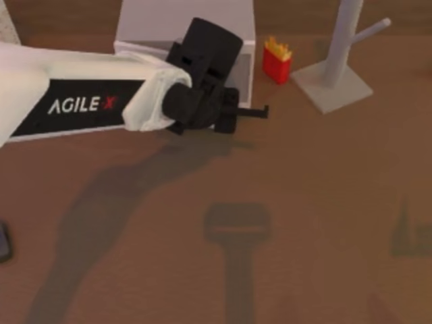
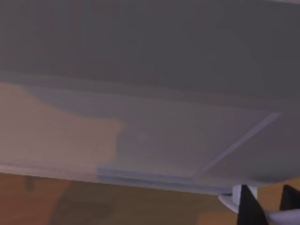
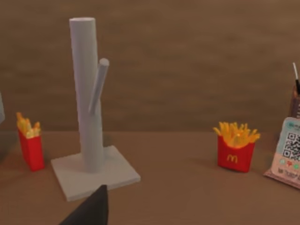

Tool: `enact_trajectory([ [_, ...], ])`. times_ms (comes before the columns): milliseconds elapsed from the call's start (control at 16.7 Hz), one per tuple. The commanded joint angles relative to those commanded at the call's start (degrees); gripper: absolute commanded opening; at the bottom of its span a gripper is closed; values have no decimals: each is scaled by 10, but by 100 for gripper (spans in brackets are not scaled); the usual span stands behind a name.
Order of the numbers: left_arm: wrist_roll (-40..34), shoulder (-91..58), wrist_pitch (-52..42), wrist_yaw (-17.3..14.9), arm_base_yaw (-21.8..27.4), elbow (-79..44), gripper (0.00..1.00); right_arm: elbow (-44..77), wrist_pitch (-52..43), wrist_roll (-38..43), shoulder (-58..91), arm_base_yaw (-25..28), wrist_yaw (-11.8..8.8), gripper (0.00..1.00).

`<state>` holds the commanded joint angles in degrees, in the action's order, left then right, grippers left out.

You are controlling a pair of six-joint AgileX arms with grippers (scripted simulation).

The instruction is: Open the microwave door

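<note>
Brown table; light-grey boxy microwave, translucent-windowed microwave door.

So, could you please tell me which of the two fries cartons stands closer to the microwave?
The fries carton just right of the microwave, between it and the white stand. The other carton appears only in the right wrist view, beyond the stand, beside a QR card.

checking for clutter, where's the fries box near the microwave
In the top view the fries box stands at the back, between the microwave and the white stand.
</note>
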<state>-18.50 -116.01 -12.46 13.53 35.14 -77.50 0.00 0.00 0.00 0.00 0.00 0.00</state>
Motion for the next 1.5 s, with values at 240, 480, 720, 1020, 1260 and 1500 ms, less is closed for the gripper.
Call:
enact_trajectory([
  [240, 3, 2, 2, -7, 2, 4, 0, 0, 0, 0, 0, 0, 0, 100],
  [480, 25, 18, 16, -21, -5, 25, 0, 0, 0, 0, 0, 0, 0, 100],
  [720, 33, 22, 19, -26, -7, 34, 0, 0, 0, 0, 0, 0, 0, 100],
  [1020, 33, 22, 19, -26, -7, 34, 0, 0, 0, 0, 0, 0, 0, 100],
  [1260, 33, 22, 19, -26, -7, 34, 0, 0, 0, 0, 0, 0, 0, 100],
  [1500, 33, 22, 19, -26, -7, 34, 0, 0, 0, 0, 0, 0, 0, 100],
])
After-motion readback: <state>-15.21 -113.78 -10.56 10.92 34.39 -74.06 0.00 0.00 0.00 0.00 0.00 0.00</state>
